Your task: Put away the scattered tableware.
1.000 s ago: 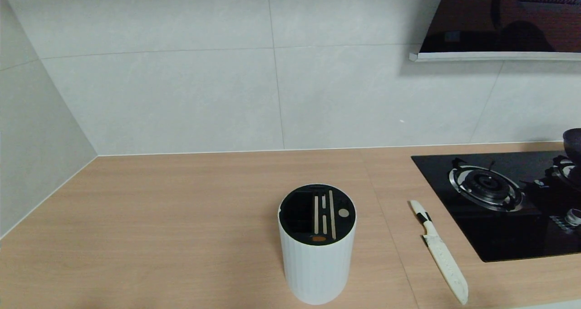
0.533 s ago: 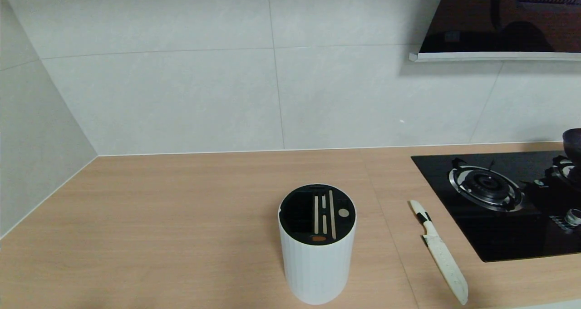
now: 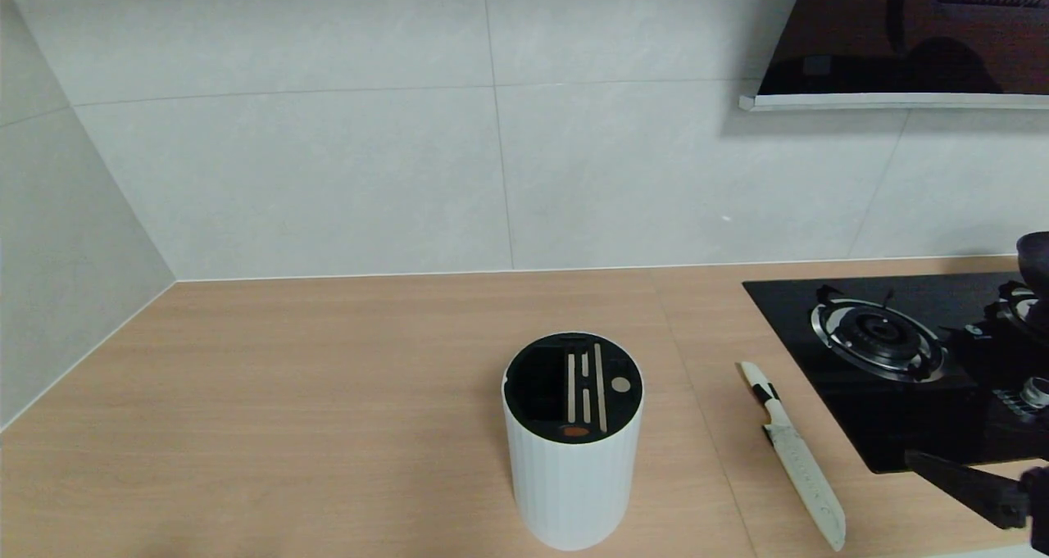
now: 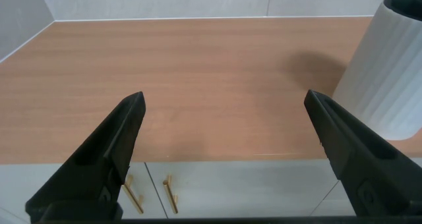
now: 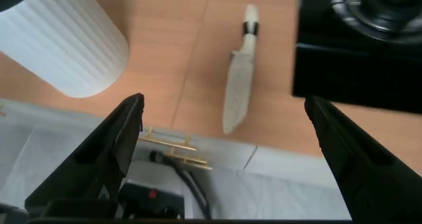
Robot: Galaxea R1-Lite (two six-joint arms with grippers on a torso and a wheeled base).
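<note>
Here's the layout: the knife (image 3: 791, 453) is flat on the counter (image 3: 328, 378), in the strip between the white ribbed holder (image 3: 572, 443) and the black hob (image 3: 910, 415). It sits closer to the hob's edge and touches neither. Its long axis runs roughly front to back with a slight slant. The pale handle with its dark band points toward the wall, and the blade tip points at the counter's front edge.

The right gripper (image 5: 222, 100) hangs out past that front edge, fingers spread wide and nothing between them. From the wrist view, the knife lies just ahead, almost centred in the gap. One dark finger (image 3: 963, 478) pokes in at the lower right corner of the head view, to the right of the blade and apart from it.

The left gripper (image 4: 224, 95) is also spread wide and empty. It is low at the counter's front edge, with the holder off to its right.

So the right arm is clearly nearer, and the knife looks like its job. The handle is the far end, so it will need to reach past the blade. The holder's black top shows several slots, though it's hard to tell from here which one suits this blade.
</note>
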